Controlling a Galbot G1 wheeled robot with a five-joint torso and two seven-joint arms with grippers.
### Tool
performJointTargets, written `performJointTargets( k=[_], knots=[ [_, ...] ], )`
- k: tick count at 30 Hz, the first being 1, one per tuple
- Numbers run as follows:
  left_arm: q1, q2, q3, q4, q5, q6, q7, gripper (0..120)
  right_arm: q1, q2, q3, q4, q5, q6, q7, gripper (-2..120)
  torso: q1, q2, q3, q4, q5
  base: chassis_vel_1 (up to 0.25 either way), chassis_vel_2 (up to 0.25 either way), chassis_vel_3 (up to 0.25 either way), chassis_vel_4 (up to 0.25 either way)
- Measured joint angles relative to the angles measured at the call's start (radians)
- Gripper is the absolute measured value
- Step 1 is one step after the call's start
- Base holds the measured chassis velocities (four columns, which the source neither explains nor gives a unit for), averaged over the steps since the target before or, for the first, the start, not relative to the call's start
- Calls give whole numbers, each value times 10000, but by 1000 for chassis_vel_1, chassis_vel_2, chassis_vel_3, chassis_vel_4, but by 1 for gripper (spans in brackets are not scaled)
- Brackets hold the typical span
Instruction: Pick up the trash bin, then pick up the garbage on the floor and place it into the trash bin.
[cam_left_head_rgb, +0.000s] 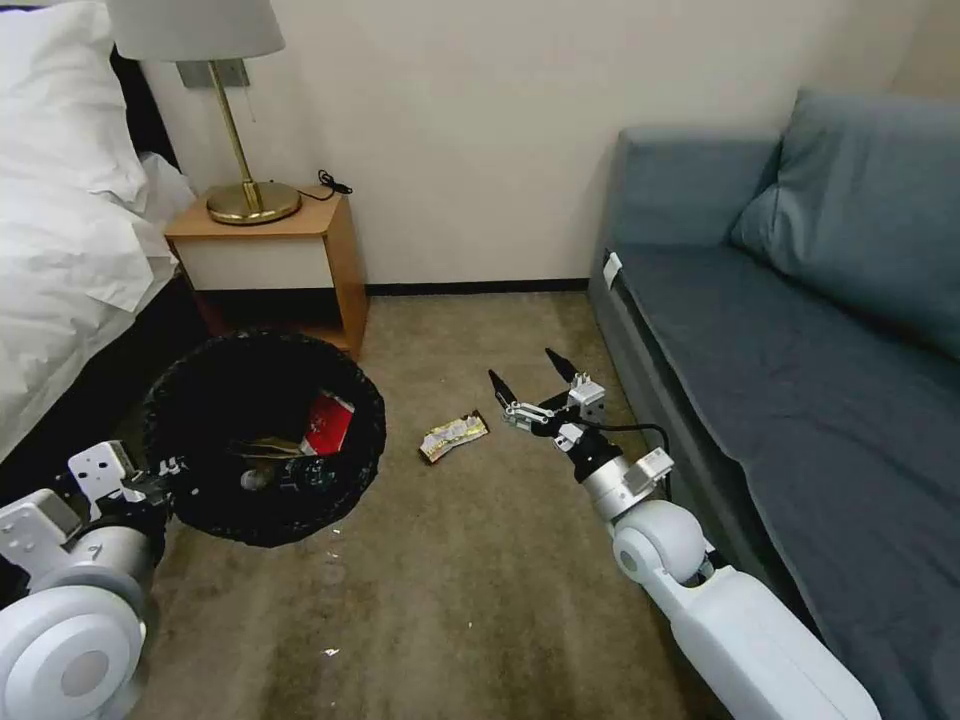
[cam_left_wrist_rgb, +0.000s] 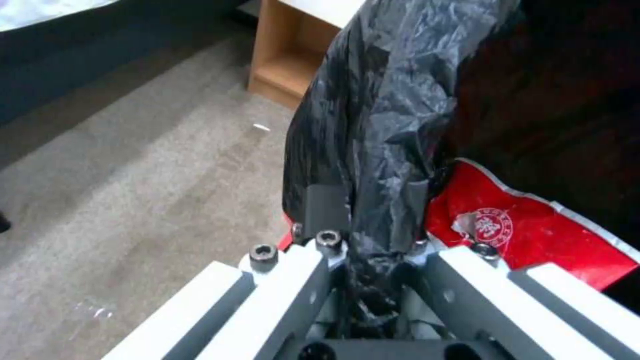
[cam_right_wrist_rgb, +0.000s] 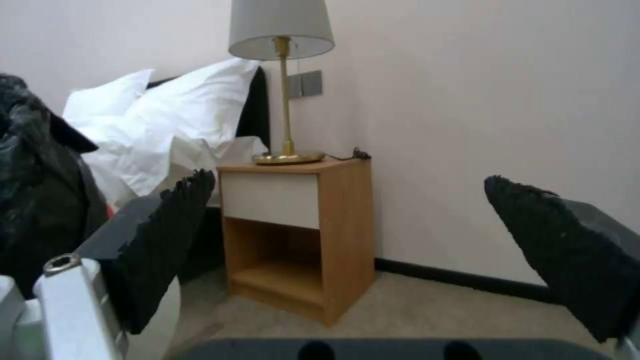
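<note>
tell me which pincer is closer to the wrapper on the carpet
Right. The right pincer hangs open just beside the wrapper, toward the sofa; the left pincer is farther off, clamped on the bin's rim.

crinkled glossy plastic bin liner (cam_left_head_rgb: 200, 400)

The left arm (cam_left_head_rgb: 70, 590) reaches forward at the robot's left side, elbow bent, wrist level. Its gripper (cam_left_wrist_rgb: 363, 210) is clamped on the bin (cam_left_head_rgb: 262, 440) rim, one finger (cam_left_wrist_rgb: 325, 205) outside the bag, the other inside. The right arm (cam_left_head_rgb: 700, 590) stretches forward and inward above the floor. Its gripper (cam_left_head_rgb: 533, 380) is spread wide, fingertips (cam_right_wrist_rgb: 170, 240) empty and pointing ahead.
</note>
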Motion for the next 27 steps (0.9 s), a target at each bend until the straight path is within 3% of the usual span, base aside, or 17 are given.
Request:
performJointTargets(
  k=[27],
  knots=[
    [61, 1, 37, -68, 18, -21, 16, 0, 153, -186, -286, -67, 11, 52, -210, 100, 0, 0, 1, 1, -1, -82, 83, 75, -79]
  ],
)
